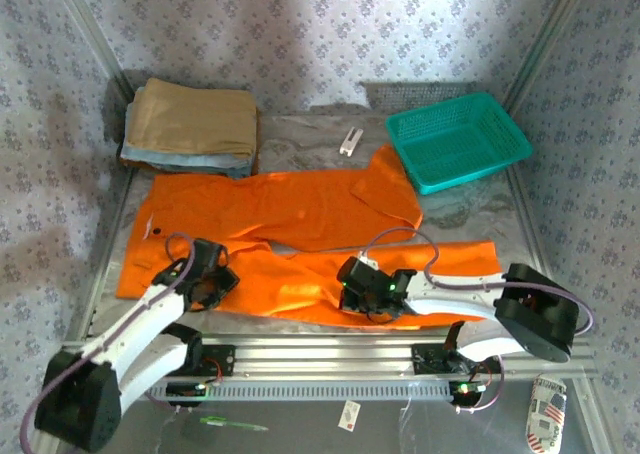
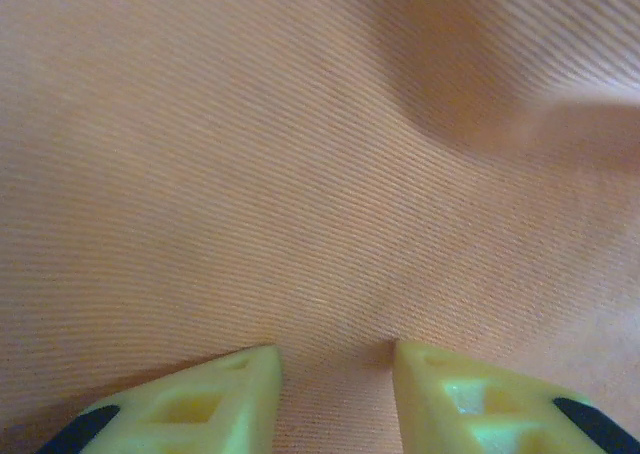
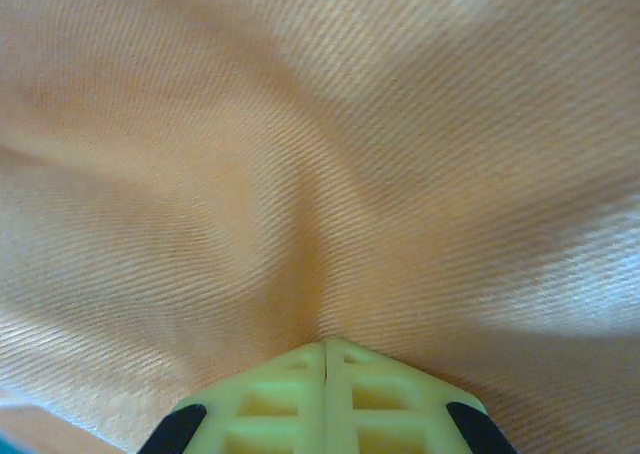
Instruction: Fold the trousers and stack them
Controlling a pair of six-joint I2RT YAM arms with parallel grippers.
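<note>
Bright light is washing out the far wall [image 1: 330,14] and glaring off the table [image 1: 300,134]. Up close through my wrist cameras, the trousers [image 2: 250,174] are showing soft shadows in their folds.

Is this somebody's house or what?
Probably a robot lab booth, not a house: left arm and right arm bolted to a metal table, patterned walls close around it, and orange trousers laid out for practice.

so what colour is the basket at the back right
The basket is teal, clearest in the top external view.
</note>
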